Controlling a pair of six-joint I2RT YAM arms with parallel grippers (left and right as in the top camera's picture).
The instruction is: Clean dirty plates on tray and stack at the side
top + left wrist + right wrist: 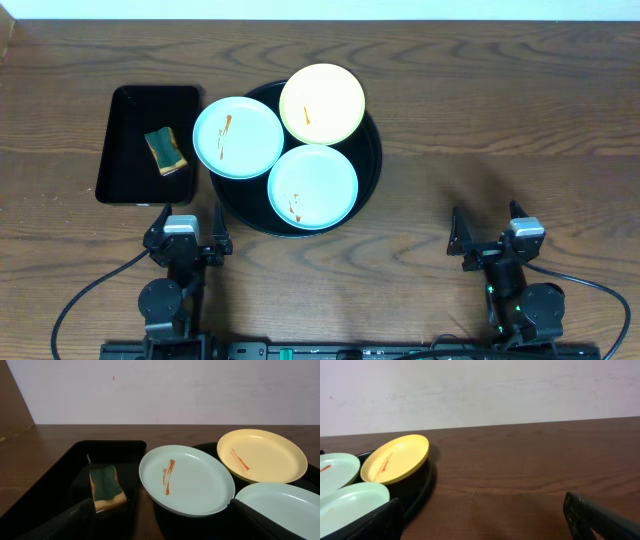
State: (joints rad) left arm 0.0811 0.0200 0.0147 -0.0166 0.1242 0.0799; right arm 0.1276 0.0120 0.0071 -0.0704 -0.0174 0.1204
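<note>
- The tray point(240, 205) sat mid-table, carrying all three plates. Each bore orange-red streaks, so I judged that no wiping had been done and nothing was stacked beside the tray.
- The yellow plate point(322, 103) lay at the tray's far edge, tilted with its rim riding over the tray's rim.
- The left plate point(238, 138) overhung the tray's left rim. It probably rested there only because three plates do not fit flat inside.
- The near plate point(312, 186) lay inside the tray's near edge and looked the flattest of the three. Its rim met the other two, though I could not tell whether they touched or overlapped.
- The left pincer point(190, 215) hovered just off the tray's near-left side, jaws wide and empty. The right pincer point(485, 215) waited well off the tray's near-right side, equally wide and empty.
- The sponge point(166, 151) lay in the small tray point(125, 150), just left of the tray. The left pincer was nearest to it, so it seemed the likely one to fetch it.
- The bare table point(480, 110) right of the tray looked a fit place for the stack.
- Two things stood in the way. The small tray's walls hemmed in the sponge, and the left plate jutted towards it. The plates were also crowded, so lifting one could nudge its neighbours.
</note>
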